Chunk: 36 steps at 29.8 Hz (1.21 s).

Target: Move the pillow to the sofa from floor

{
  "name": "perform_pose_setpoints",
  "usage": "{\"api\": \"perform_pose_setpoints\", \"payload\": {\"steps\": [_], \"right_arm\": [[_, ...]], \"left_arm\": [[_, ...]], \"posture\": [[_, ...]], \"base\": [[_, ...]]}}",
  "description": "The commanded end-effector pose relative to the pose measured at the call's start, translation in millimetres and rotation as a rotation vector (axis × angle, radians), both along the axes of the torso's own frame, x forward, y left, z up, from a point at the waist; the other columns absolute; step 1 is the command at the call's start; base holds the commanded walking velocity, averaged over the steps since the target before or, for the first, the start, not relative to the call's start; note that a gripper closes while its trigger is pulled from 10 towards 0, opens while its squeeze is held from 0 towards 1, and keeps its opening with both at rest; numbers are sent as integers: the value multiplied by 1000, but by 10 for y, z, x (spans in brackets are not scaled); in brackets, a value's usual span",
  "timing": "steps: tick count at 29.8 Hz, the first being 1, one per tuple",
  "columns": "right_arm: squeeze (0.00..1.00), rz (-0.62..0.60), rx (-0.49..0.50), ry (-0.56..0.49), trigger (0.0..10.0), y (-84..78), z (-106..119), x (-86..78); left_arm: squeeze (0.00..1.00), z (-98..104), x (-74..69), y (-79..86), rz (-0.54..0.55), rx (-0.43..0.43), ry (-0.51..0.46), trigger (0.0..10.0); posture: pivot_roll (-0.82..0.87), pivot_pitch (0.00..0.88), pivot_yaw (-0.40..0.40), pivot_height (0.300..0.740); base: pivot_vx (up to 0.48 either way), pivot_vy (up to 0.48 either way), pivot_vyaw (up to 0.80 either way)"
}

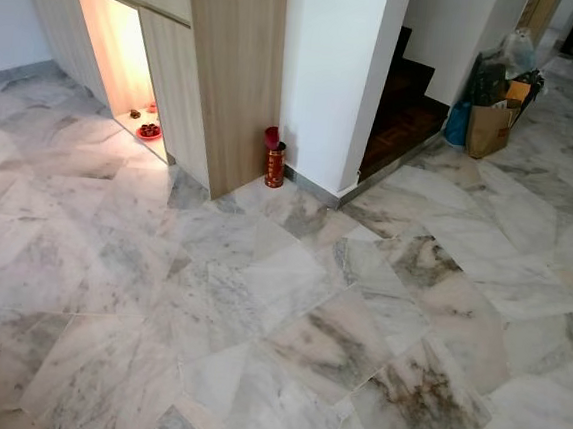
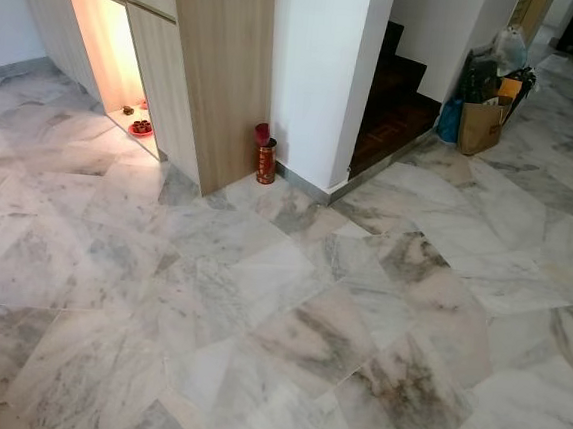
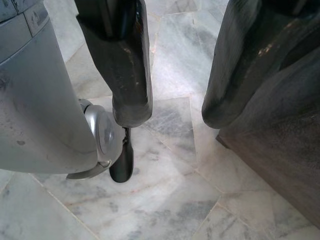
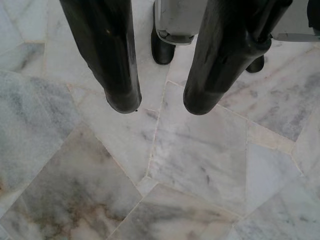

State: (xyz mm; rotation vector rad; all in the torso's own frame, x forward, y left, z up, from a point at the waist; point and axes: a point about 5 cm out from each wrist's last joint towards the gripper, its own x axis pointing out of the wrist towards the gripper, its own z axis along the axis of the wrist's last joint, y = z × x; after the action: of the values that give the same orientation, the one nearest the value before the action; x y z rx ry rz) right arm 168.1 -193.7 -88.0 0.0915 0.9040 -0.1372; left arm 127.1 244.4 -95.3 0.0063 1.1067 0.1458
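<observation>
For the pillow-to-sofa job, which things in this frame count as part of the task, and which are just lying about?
Part of the job:
left gripper, open, empty, hanging over the marble floor
right gripper, open, empty
sofa, only its dark brown side showing

Just lying about:
red canister at the wall corner
red dish in the lit niche
paper bag by the steps

I can spot no pillow.

The left gripper [image 3: 170, 107] has two long, matte black fingers [image 3: 131, 75] with rounded, scuffed tips. Beside them is a smooth silver-grey leg shell [image 3: 35, 110] with a round silver joint cap [image 3: 102, 137]. The right gripper [image 4: 162, 105] has glossier black fingers [image 4: 112, 60], blunt-ended.
</observation>
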Motion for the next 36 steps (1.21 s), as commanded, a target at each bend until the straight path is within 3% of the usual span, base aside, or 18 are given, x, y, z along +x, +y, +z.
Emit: {"api": "perform_pose_setpoints", "payload": {"steps": [1,22,23,26,29,36], "right_arm": [[0,-25,73,40,10000,28,60,195],[0,-25,73,40,10000,28,60,195],[0,-46,109,23,10000,56,69,217],[0,-70,136,-2,10000,58,92,258],[0,-52,138,0,10000,76,94,265],[0,-45,157,4,10000,99,98,280]], "left_arm": [[0,116,357,-99,17,-21,-135,10000],[0,116,357,-99,17,-21,-135,10000],[0,92,295,-87,-3,-1,-113,10000],[0,51,189,-84,-44,29,-73,10000],[0,47,196,-115,-97,39,-67,10000],[0,38,190,-140,-81,39,-71,10000]], "posture": [[-5,28,25,740],[-5,28,25,740],[14,67,19,740],[17,64,15,740],[22,64,12,740],[23,66,12,740]], "base": [[0,0,0],[0,0,0],[0,0,0],[0,0,0],[0,0,0],[0,0,0]]}}
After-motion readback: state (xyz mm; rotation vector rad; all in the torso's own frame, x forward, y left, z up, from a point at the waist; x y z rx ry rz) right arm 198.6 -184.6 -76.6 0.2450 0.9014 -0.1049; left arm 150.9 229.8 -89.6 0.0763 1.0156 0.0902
